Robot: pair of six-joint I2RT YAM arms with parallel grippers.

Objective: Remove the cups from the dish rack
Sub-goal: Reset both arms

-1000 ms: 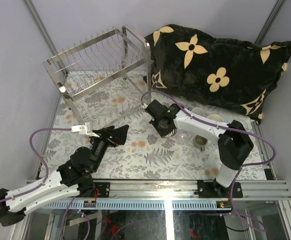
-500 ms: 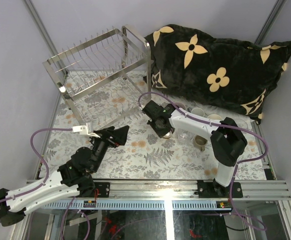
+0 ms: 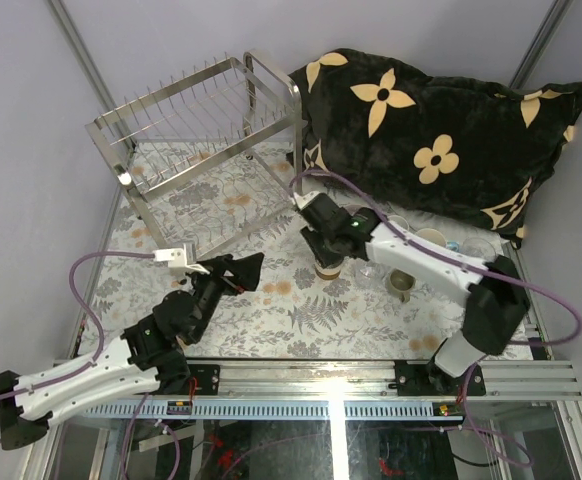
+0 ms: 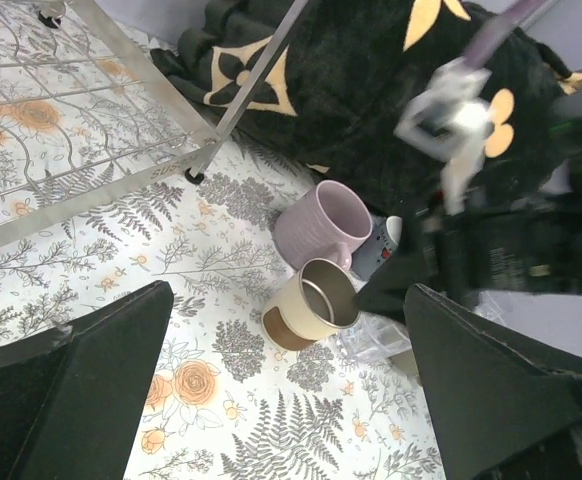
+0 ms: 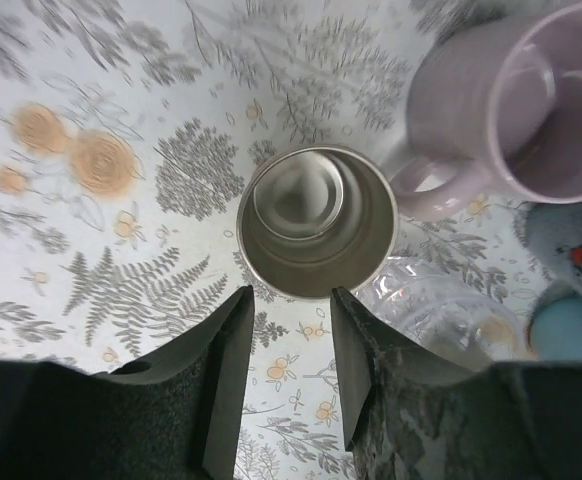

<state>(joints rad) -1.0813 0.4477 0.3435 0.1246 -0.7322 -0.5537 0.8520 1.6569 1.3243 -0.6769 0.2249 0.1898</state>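
The cream-and-brown cup (image 5: 316, 220) stands upright on the floral cloth, and its metal inside shows from above. My right gripper (image 5: 291, 300) hovers just over its near rim, open, with nothing between the fingers. A lilac mug (image 5: 541, 110), a clear glass (image 5: 431, 310) and a small light blue object (image 5: 571, 325) stand close beside it. In the top view this cup (image 3: 328, 268) sits under the right gripper (image 3: 323, 245). The dish rack (image 3: 201, 130) at the back left holds no cups that I can see. My left gripper (image 3: 233, 272) is wide open over the cloth, left of the cups.
A big black pillow with cream flowers (image 3: 441, 130) lies at the back right, right behind the cups. More small cups (image 3: 399, 285) stand under the right arm. A rack leg (image 4: 193, 176) stands near the lilac mug (image 4: 321, 220).
My right gripper has opened and let go of the cream-and-brown cup, which now stands on the cloth. The right arm has shifted; the left arm has barely moved.
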